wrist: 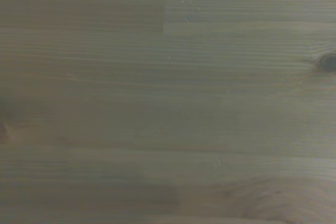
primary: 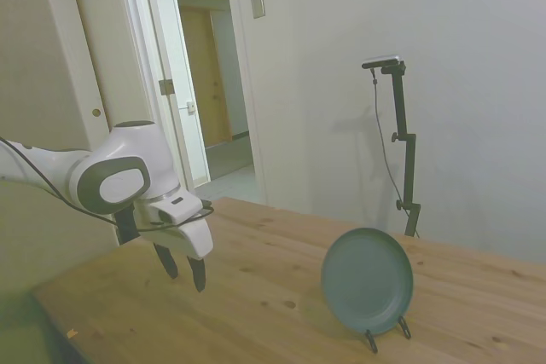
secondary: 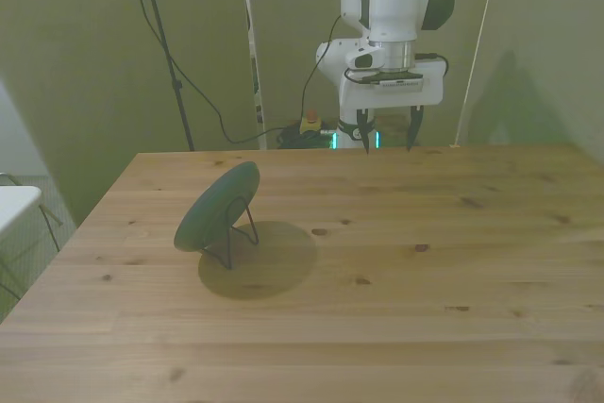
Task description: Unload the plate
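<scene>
The teal plate stands tilted on edge, propped in a thin black wire stand on the wooden table. In the front view it sits left of the table's middle. My gripper hangs above the table's far edge, well away from the plate, with its dark fingers spread apart and nothing between them. The wrist view holds only bare wood grain.
The wooden table stretches wide toward the front view's right and near side. An open doorway shows behind the arm in the side view. Cables and stands rise behind the table's far edge.
</scene>
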`<state>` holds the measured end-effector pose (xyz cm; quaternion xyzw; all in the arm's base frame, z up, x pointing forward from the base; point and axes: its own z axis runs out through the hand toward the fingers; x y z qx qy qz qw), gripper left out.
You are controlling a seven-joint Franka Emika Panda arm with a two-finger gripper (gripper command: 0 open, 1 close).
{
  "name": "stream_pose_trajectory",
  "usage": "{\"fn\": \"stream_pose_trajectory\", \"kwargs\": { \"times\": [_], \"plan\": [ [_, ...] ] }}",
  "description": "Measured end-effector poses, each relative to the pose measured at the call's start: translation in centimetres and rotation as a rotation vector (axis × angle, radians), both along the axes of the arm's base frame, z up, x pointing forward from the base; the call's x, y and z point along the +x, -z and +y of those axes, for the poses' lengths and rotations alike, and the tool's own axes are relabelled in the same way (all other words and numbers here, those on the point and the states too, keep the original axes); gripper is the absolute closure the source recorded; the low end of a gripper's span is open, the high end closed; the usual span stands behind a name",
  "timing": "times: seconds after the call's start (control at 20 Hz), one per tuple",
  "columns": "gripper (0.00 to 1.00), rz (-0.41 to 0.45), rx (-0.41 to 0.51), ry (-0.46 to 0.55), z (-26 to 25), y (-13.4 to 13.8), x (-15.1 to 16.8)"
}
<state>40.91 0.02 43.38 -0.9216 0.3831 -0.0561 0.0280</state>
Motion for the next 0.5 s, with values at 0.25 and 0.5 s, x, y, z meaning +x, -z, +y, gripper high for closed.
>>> {"fn": "stream_pose_trajectory", "kwargs": {
  "times": [0.25, 0.5],
  "plan": [
    [0.0, -0.011, -0.012, 0.069, -1.9, -0.6, 0.2],
    [0.0, -0.045, -0.003, 0.199, -9.7, -5.1, 0.7]
  ]
}}
